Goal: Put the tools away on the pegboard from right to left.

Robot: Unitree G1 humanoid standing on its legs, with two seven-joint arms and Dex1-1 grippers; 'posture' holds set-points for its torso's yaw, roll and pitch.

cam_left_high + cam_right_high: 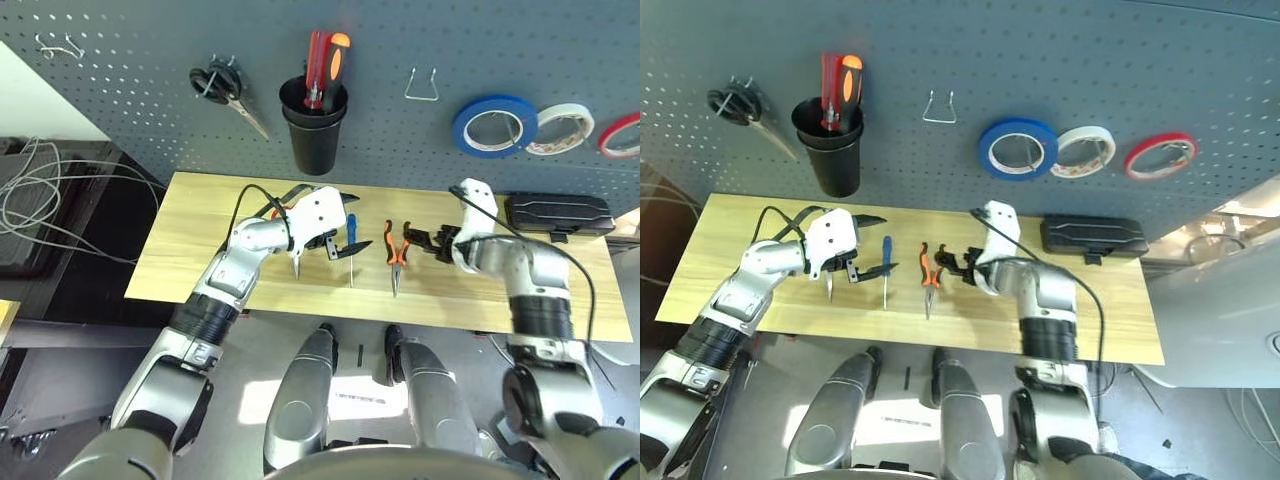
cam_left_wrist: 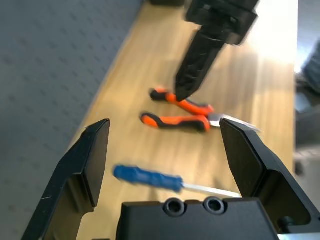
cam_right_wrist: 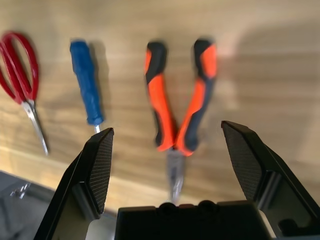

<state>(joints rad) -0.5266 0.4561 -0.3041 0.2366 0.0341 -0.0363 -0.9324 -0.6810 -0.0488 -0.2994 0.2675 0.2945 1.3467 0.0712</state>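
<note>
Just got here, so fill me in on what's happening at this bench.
The robot is putting tools away on a pegboard. The blue tape roll is already up there. The right gripper is open over the pliers, which lie on the table. The left gripper, also open, is by the blue screwdriver. The red scissors are also unhung.
</note>
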